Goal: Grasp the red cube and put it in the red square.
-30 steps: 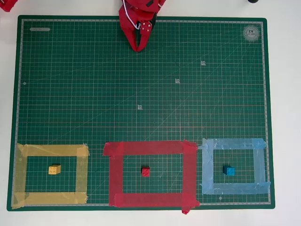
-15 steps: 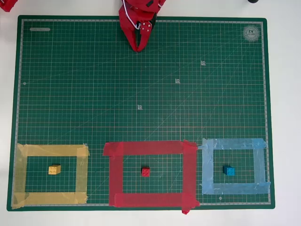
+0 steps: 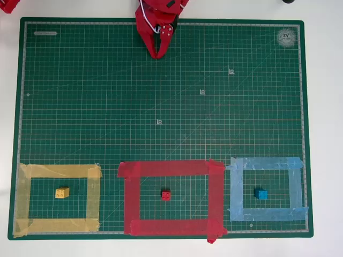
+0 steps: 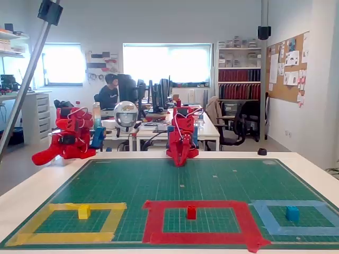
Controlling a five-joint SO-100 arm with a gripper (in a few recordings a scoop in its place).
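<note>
The red cube (image 3: 166, 195) (image 4: 191, 212) sits on the green mat inside the red square (image 3: 134, 198) (image 4: 154, 218), near its middle, touching no tape. My red gripper (image 3: 157, 55) (image 4: 179, 163) rests folded at the far edge of the mat, fingertips down and together, shut on nothing. It is far from the cube, with most of the mat between them.
A yellow cube (image 3: 62, 193) lies inside a yellow tape outline (image 3: 24, 198) at the left. A blue cube (image 3: 261, 194) lies inside a light blue tape outline (image 3: 296, 187) at the right. The green cutting mat (image 3: 161, 107) covers the white table.
</note>
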